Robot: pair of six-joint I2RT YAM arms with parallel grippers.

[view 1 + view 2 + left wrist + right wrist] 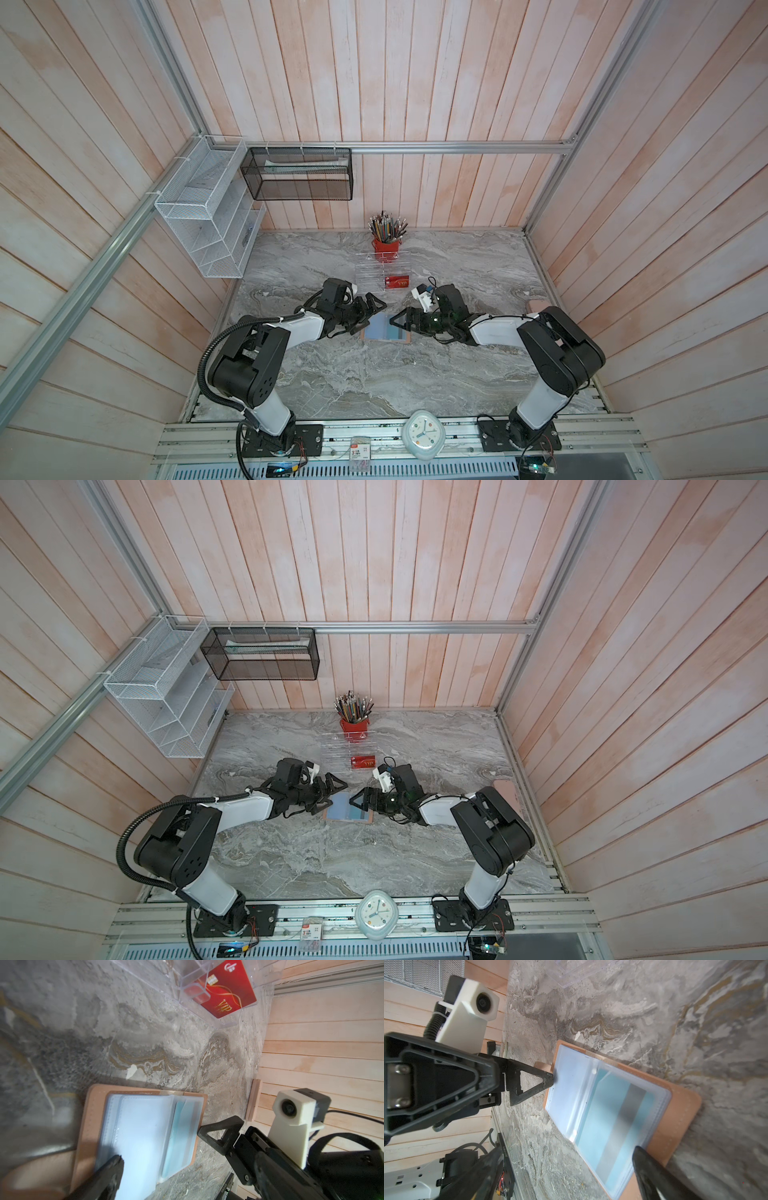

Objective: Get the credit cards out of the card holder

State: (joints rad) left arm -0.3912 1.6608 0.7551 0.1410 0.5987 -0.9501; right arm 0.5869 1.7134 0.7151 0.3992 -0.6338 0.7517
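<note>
Left gripper (370, 316) wide open, fingertip over card holder's (384, 336) left sleeve. Right gripper (398, 326) wide open, empty, over right page. Holder lies open mid marble table (374, 374); teal card (591, 1126) inside, red card (397, 282) in far rack (370, 274).

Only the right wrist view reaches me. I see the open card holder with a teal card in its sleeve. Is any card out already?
Observer: Yes. A red card sits in the clear rack, behind the card holder.
Operator: What stands behind that rack?
Observer: A red cup full of pencils, at the far edge of the table.
Operator: Anything else lying around?
Observer: A pale pink object lies at the table's right edge. I cannot tell what it is.
</note>
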